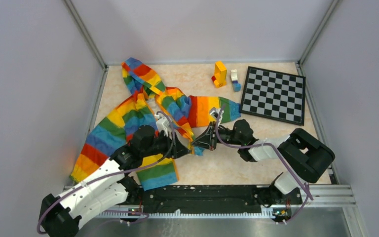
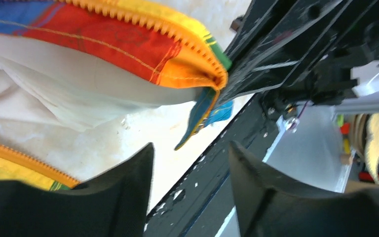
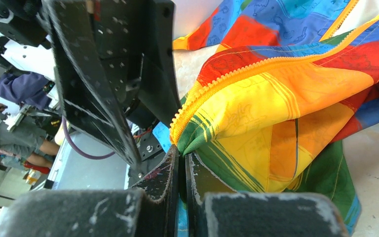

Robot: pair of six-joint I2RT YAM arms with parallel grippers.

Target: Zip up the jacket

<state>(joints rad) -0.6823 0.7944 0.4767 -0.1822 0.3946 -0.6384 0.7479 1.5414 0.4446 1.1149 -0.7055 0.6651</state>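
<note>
right gripper [image 3: 181, 157] clamped shut on the jacket [image 3: 256, 108] at the bottom corner of its orange zipper edge [image 3: 237, 73], left gripper [image 2: 190, 153] jaws apart and empty, that corner hanging just ahead of its tips

The jacket [image 1: 123, 121] bears red, orange, yellow, green and blue stripes, with an orange zipper [image 2: 177, 43] and white lining [image 2: 54, 84]; the board [image 1: 274, 95] is black-and-white chequered.

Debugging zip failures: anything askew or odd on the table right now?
The rainbow-striped fabric jacket lies crumpled and unzipped, orange zipper edges spread apart, white lining showing. The right tool pinches one bottom corner; left tool is open, holding nothing.
</note>
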